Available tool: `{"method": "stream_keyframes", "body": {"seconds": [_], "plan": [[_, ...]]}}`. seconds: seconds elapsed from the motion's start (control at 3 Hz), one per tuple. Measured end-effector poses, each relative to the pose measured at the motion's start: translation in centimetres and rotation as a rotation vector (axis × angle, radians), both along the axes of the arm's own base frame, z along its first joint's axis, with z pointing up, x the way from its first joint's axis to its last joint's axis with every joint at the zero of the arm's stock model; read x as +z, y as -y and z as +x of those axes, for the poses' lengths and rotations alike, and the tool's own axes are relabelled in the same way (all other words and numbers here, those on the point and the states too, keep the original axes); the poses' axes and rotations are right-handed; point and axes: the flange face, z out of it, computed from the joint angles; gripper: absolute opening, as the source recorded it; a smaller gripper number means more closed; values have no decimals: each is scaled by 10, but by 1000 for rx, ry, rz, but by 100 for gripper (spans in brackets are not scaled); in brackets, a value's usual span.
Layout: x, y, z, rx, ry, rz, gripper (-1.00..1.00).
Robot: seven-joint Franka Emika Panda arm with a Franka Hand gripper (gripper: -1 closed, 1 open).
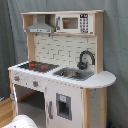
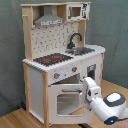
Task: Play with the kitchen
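Grey curtains hang behind the kitchen (image 2: 62,60), a boxy unit of white panels and pale wood on a wooden floor. One black hob (image 1: 38,65) with two red rings, one curved black faucet (image 1: 85,58), one metal sink (image 1: 73,74), one grey hood (image 2: 49,20) and one microwave (image 1: 72,23) show. The arm's pincer (image 2: 84,83) sits at the windowed oven door (image 2: 67,99), hob above it; whether its fingers are parted cannot be told.

A light wooden floor (image 2: 15,119) carries the kitchen (image 2: 62,55), which stands directly on it in both exterior views, its base panels meeting the boards, with bare floor showing at the kitchen's foot in the second exterior view's lower left.
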Motion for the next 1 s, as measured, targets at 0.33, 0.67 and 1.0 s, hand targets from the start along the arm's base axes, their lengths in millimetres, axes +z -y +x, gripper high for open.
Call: {"method": "stream_keyframes", "body": {"seconds": [0.33, 0.67, 1.0], "plan": [[35, -5, -9, 1, 22, -64, 100], [67, -7, -17, -13, 23, -120, 100], [91, -5, -22, -30, 12, -164, 100]]}}
